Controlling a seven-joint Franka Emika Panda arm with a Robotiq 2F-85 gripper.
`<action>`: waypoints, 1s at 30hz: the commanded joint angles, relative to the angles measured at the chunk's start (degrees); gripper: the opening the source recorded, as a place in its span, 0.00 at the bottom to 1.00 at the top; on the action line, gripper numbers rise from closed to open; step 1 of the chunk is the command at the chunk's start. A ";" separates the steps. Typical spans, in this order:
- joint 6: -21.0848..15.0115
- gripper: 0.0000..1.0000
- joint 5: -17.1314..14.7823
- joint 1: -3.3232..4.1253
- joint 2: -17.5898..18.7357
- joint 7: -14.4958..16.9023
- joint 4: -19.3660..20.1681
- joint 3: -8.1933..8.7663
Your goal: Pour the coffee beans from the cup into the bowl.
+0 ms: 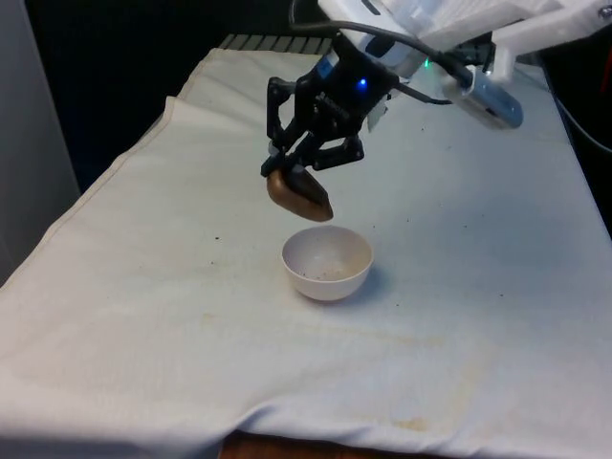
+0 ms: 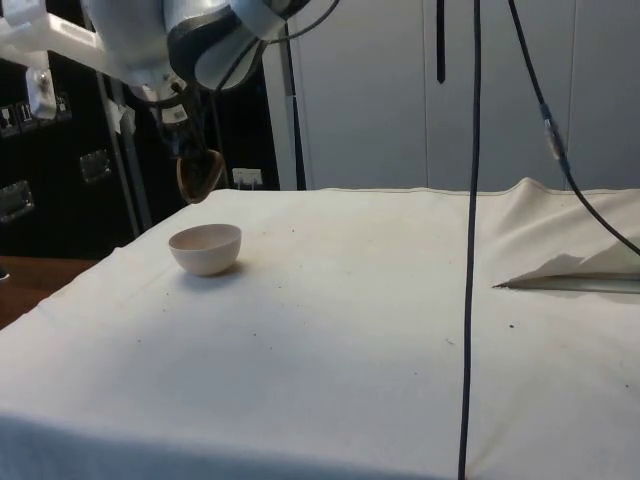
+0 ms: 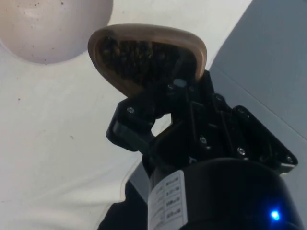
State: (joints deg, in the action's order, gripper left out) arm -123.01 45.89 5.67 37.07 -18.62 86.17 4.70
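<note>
Nearest the front cam: bare white cloth over the bench (image 1: 143,363), faint brownish stains toward the front edge, a few dark specks scattered near the bowl. Bowl (image 1: 327,262) = landmark: small, pale, round, upright on the cloth, well apart from the bench edges; inside mostly bare w/ a few dark specks only. Brown cup (image 1: 299,193) is off the bench, held in the air just above the bowl and a little toward the front view's left, tipped only partway, its mouth not yet facing down toward the bowl rim. Wrist view: cup mouth (image 3: 144,52) w/ dark beans (image 3: 136,55) packed inside, not yet out. Gripper (image 1: 308,158) clamped on the cup, fingers pinching its wall near the rim. Side view: cup (image 2: 199,174) hangs above the bowl (image 2: 206,248), clear gap btwn them. Handling, my read: cup small, stiff, light; smooth wall so could slip or rotate in the pinch if jerked; rim-wall grip looks adequate. Beans loose, hard, bouncy – likely to skip off the rim. Bowl light, unsecured; a nudge would shift it. Pour barely begun, by my est.
</note>
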 commanded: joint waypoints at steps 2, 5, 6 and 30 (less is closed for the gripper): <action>0.34 0.00 0.57 0.06 0.00 -0.29 -0.06 -0.23; 1.72 0.00 2.69 0.57 0.06 -1.38 -0.29 -0.52; 2.29 0.00 3.84 0.69 -0.06 -1.89 -0.17 -0.86; 9.74 0.00 16.90 1.09 -0.57 -9.34 1.15 -5.56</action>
State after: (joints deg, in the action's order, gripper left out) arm -113.39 62.05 6.42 36.90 -27.50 86.80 -1.03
